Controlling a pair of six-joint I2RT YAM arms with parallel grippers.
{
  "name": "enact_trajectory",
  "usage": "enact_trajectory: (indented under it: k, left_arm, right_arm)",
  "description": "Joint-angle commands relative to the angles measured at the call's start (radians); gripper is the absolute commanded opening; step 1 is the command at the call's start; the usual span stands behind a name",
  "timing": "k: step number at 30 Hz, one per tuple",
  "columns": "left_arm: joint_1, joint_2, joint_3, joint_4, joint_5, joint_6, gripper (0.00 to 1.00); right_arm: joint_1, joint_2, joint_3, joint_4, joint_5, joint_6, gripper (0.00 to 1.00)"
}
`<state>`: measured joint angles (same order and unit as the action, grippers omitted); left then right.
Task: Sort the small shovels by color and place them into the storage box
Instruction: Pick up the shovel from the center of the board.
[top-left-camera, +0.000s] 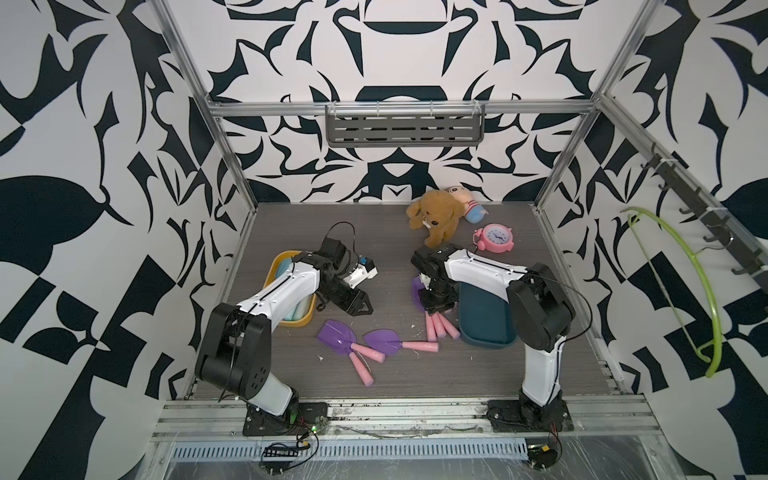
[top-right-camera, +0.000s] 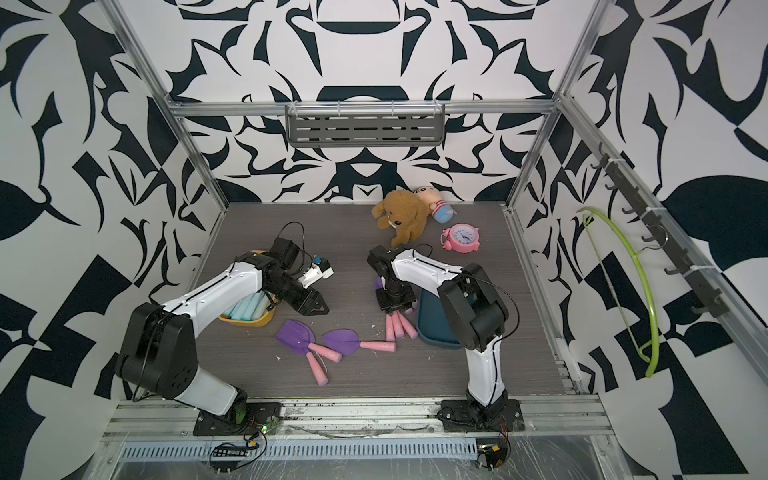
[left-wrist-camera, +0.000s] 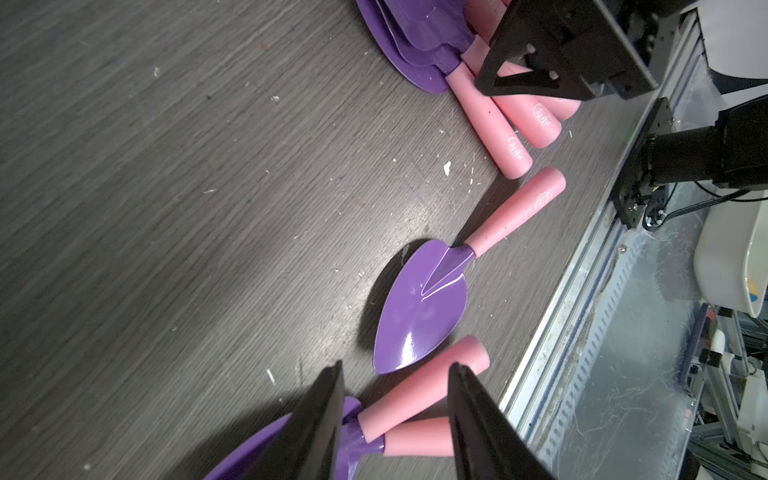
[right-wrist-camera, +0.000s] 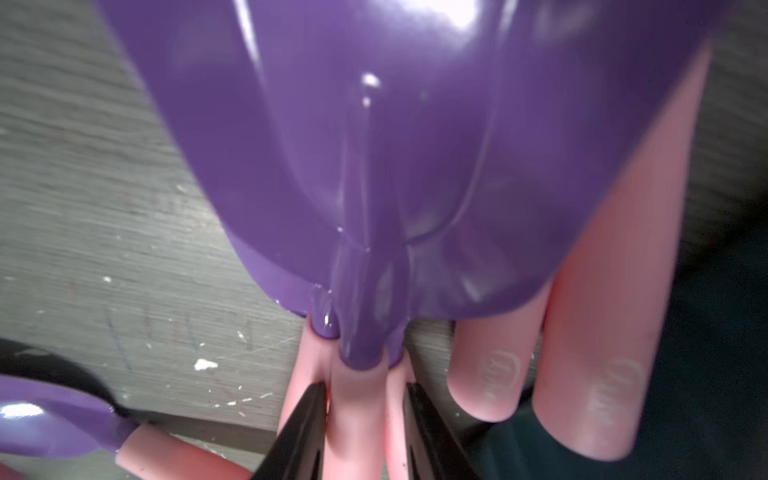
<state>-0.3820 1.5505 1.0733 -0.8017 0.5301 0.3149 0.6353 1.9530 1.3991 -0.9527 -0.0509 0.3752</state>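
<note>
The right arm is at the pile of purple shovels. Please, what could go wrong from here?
1. The right end effector straddles one pink handle in a nested pile of purple shovels; lifting may drag neighbours up or scatter them.
2. The dark bin sits close beside that pile, so a sideways swing might bump it.
3. The left end effector hangs open over two adjacent pink handles and might pinch both.
</note>
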Motion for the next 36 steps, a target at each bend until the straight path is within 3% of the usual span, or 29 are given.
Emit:
enact_trajectory:
  k: [1, 7, 14, 28, 36]
  left_arm:
    - [-0.001, -0.012, 0.019, -0.038, -0.003, 0.014, 0.47]
    - [0.000, -0.012, 0.022, -0.039, -0.004, 0.015, 0.47]
    - [-0.001, -0.015, 0.025, -0.041, -0.003, 0.016, 0.47]
    - [-0.001, -0.038, 0.021, -0.033, 0.013, 0.014, 0.47]
    - [0.000, -0.062, 0.008, 0.074, 0.183, -0.096, 0.55]
  right_arm:
    - [-0.006, 0.007, -0.012, 0.014, 0.030, 0.009, 0.34]
    - [-0.006, 0.006, -0.027, 0.029, 0.028, 0.013, 0.28]
    - [-0.008, -0.050, -0.052, 0.069, 0.013, 0.037, 0.10]
    - [-0.008, -0.234, -0.135, 0.185, -0.001, 0.096, 0.02]
    - [0.013, -0.466, -0.290, 0.585, -0.121, 0.186, 0.00]
